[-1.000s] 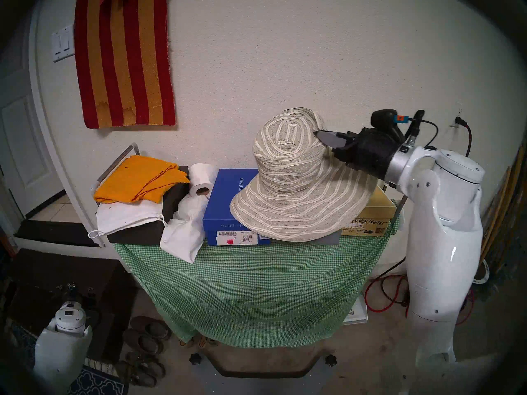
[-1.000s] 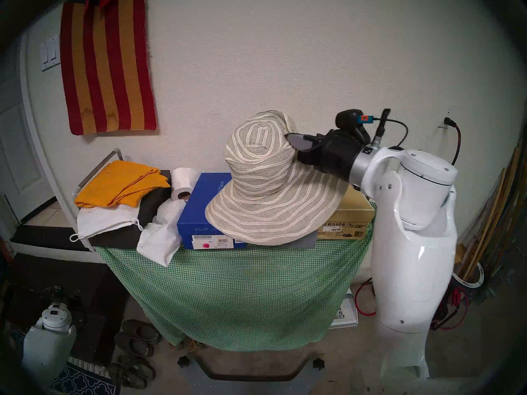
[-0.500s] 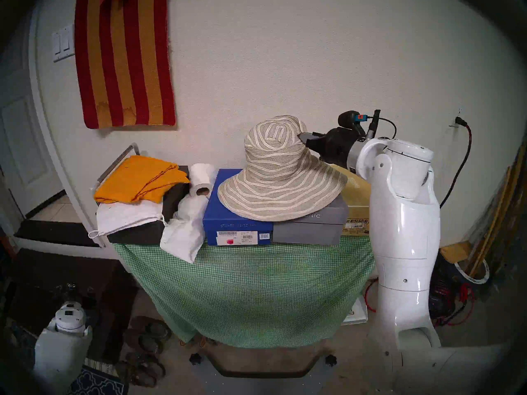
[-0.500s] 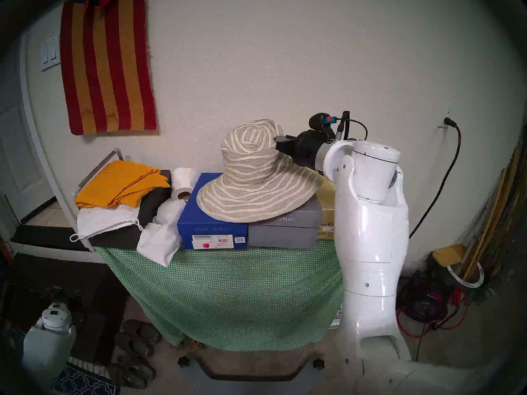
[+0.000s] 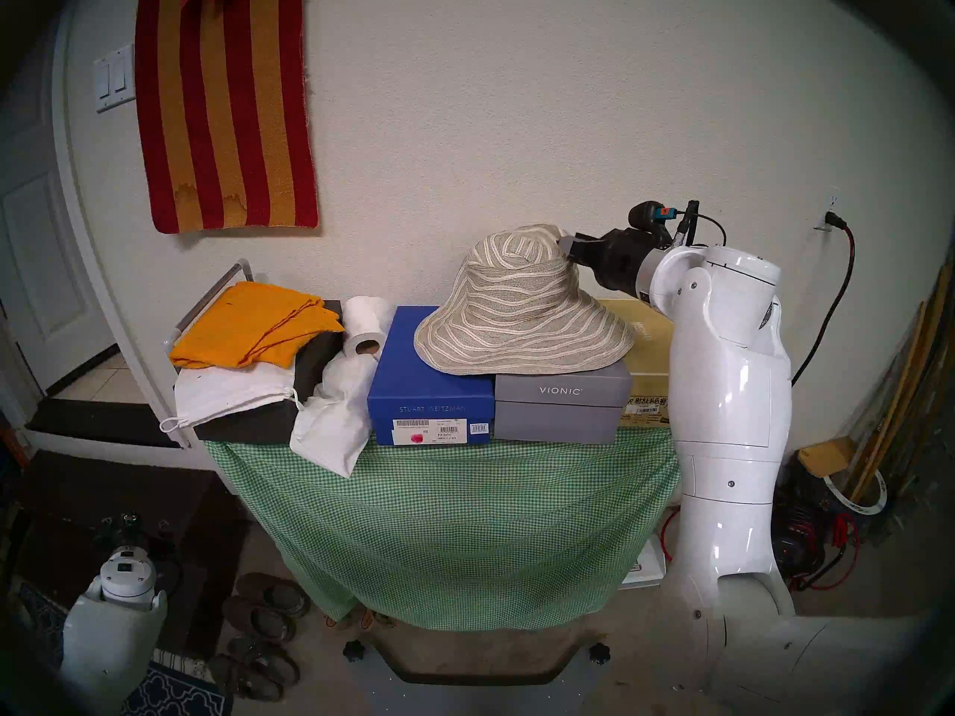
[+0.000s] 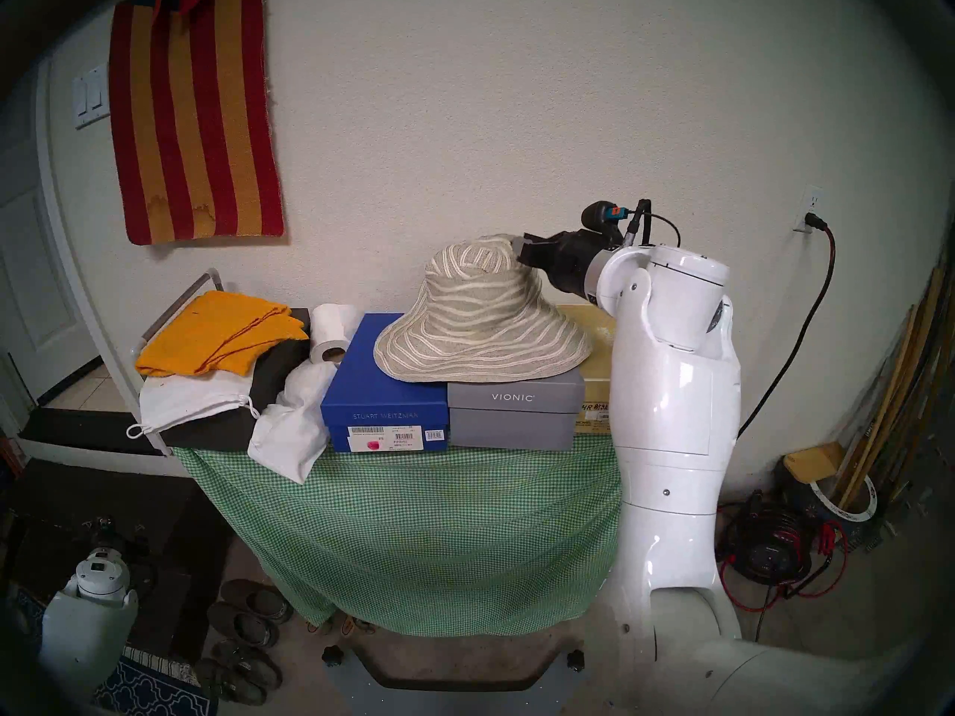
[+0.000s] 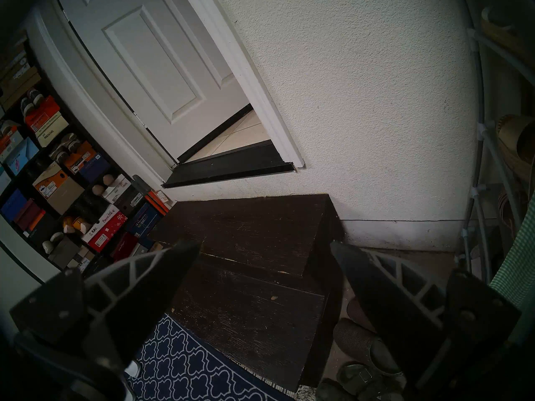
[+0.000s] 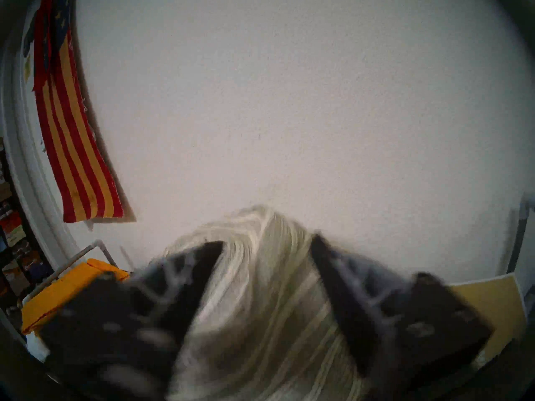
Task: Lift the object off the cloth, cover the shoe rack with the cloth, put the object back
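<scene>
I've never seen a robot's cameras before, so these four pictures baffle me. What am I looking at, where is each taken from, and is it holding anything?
It is a robot with two white arms, each ending in a black two-fingered gripper. The two wide pictures come from cameras on its head, nearly the same view twice. The other two come from a camera on each wrist.

Ahead stands a shoe rack draped in a green gingham cloth. On top are a folded orange cloth and a toilet roll. A striped sun hat rests on a blue shoebox and a grey shoebox.

The right gripper straddles the hat's crown. Its wrist picture is too blurred to show whether it pinches. The left gripper hangs open and empty above a dark wooden step.
</scene>
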`<state>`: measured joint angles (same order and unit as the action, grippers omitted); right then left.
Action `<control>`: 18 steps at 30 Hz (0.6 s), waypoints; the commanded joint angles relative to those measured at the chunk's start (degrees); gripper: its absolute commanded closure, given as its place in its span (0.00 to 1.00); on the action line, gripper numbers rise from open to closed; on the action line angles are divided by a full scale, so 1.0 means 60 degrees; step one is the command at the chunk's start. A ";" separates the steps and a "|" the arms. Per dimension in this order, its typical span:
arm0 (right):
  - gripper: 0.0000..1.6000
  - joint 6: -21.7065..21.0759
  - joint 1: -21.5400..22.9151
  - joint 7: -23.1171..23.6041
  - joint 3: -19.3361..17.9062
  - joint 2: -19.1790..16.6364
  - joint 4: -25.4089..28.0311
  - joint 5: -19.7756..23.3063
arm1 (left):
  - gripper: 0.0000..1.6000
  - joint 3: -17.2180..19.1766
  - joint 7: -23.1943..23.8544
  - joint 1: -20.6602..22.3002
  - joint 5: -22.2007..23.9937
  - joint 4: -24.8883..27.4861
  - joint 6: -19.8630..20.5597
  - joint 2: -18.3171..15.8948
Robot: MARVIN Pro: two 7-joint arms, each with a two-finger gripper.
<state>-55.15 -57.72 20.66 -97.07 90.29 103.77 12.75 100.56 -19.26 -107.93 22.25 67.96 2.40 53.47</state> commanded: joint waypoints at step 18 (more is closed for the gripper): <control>0.00 0.0025 0.1799 -0.0126 -0.1249 -0.0397 0.2869 0.0916 | 0.00 -0.0024 0.0002 -0.0005 -0.0005 0.0015 -0.0009 -0.0001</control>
<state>-55.14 -50.98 18.63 -102.47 88.78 115.20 15.95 100.52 -19.35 -107.93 22.26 67.97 2.40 53.45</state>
